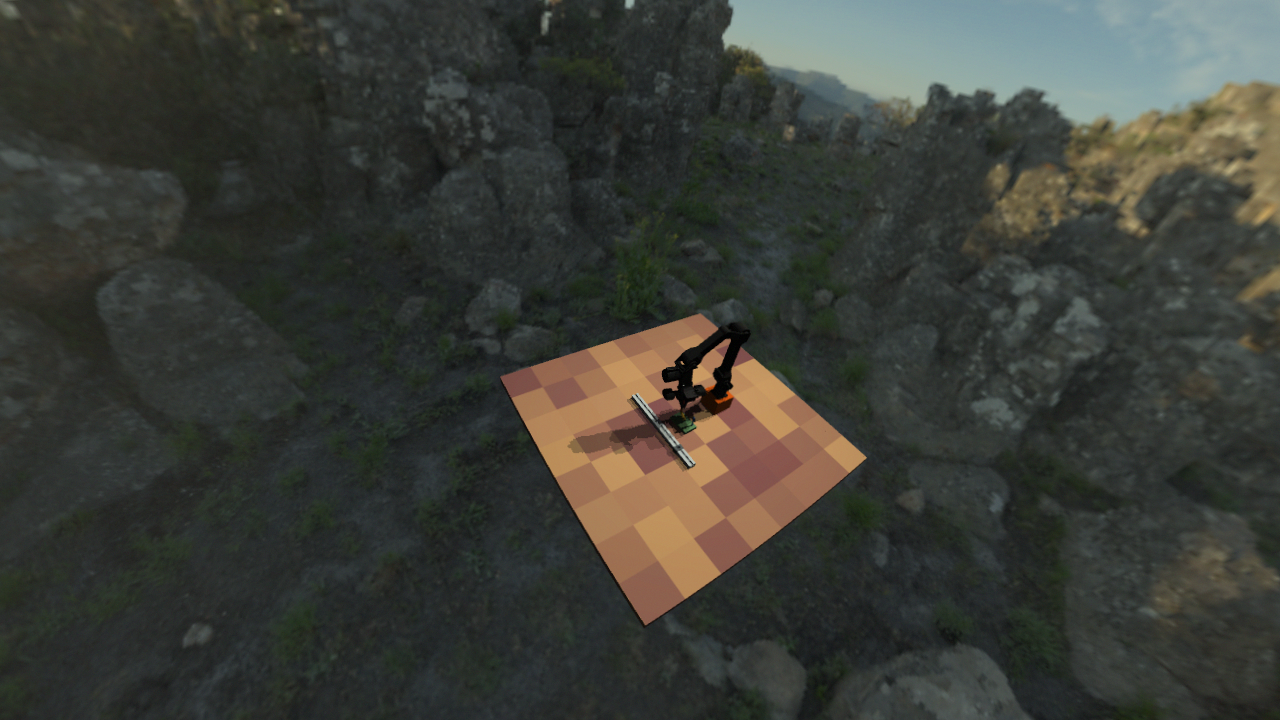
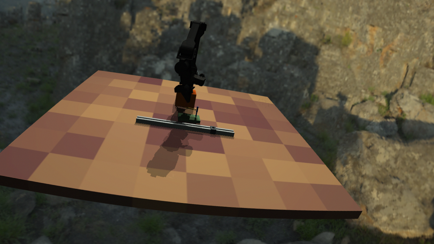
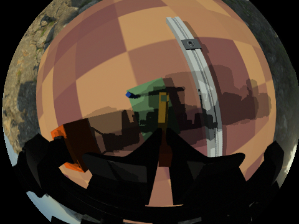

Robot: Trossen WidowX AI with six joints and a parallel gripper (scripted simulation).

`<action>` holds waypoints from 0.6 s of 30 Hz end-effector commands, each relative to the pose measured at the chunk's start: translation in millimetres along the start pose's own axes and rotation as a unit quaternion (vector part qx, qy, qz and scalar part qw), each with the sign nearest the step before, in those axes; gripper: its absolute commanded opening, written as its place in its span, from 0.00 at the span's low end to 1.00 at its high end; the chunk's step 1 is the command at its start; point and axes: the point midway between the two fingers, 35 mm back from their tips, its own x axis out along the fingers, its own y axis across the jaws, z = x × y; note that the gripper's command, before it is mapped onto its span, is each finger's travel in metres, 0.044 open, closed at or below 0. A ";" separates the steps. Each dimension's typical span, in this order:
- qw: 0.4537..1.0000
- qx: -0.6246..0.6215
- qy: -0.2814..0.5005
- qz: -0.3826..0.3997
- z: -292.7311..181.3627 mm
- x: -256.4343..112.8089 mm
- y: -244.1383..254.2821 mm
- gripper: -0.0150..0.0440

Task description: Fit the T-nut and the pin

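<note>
The gripper (image 1: 685,409) (image 2: 188,101) (image 3: 164,131) clamps the T-nut's orange handle (image 3: 165,158); the blue pin (image 2: 196,111) (image 3: 129,94) stands beside it in the green tray (image 1: 687,428) (image 2: 189,118) (image 3: 144,88).

The blue pin (image 2: 196,111) stands upright in the green tray (image 2: 189,119) behind the aluminum rail (image 2: 170,123)

I am out in the open, in rocky hill country. Tall grey crags (image 1: 501,170) stand at the back of the top view, with green shrubs (image 1: 640,268) and patches of grass between the stones. Above them I see blue sky (image 1: 984,53) with thin cloud, and a far ridge (image 1: 823,85) under it. Low sun warms some of the rock, while most of the ground lies in shade. My desk (image 1: 666,528) (image 2: 209,188) (image 3: 99,66), patterned in tan and reddish-brown squares, has a sunlit rock face (image 2: 358,45) behind it in the exterior view.
</note>
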 end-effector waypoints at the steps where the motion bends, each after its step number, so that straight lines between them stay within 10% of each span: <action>1: 1.000 0.000 0.001 -0.006 2.0 -8.1 -2.6 0.00; 18: 1.000 0.000 0.001 -0.006 9.7 -34.4 0.2 0.00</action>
